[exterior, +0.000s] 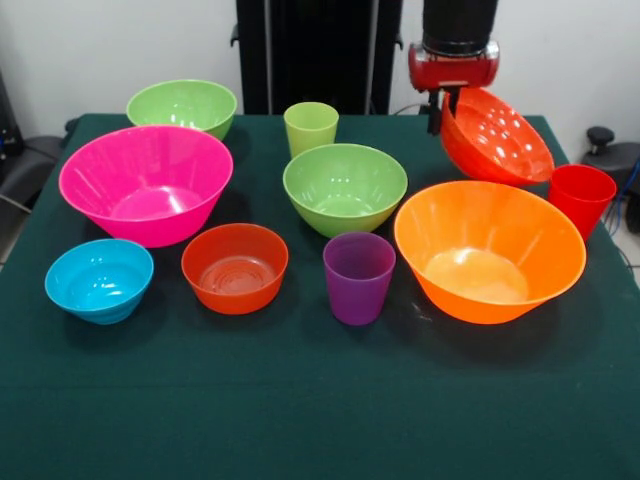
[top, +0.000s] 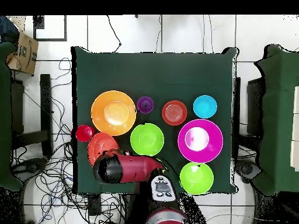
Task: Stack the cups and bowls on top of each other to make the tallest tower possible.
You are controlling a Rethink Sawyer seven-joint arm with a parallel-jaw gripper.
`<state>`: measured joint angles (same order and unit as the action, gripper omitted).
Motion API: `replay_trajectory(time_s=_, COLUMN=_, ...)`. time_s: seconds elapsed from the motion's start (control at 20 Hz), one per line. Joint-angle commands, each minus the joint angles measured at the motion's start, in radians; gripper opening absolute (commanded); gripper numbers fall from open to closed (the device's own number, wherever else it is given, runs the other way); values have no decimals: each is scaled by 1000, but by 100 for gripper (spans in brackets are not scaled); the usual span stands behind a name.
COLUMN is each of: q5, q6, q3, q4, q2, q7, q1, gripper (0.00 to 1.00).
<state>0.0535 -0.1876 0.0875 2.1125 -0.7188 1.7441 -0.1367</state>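
My gripper is at the table's far right in the front view, shut on the rim of the medium red-orange bowl, which hangs tilted above the cloth. In the overhead view the arm hides the gripper and the bowl shows beside it. The large orange bowl stands just in front of it, with the red cup to its right. The pink bowl, two lime green bowls, the blue bowl, the small orange-red bowl, the purple cup and the lime green cup stand apart. Nothing is nested.
The table is covered with a dark green cloth, and its near strip in the front view is bare. The black pedestal rises behind the far edge. Chairs and cables flank the table in the overhead view.
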Motion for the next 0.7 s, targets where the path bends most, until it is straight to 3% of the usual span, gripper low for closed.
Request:
replay_trajectory(time_s=0.05, q5=-20, q6=-161, q3=144, q4=26, q2=-91, q7=51, q1=-88, gripper=0)
replay_trajectory(time_s=0.7, q5=24, q6=-223, q3=216, q4=-14, q2=-76, q7=-11, q1=-212, gripper=0)
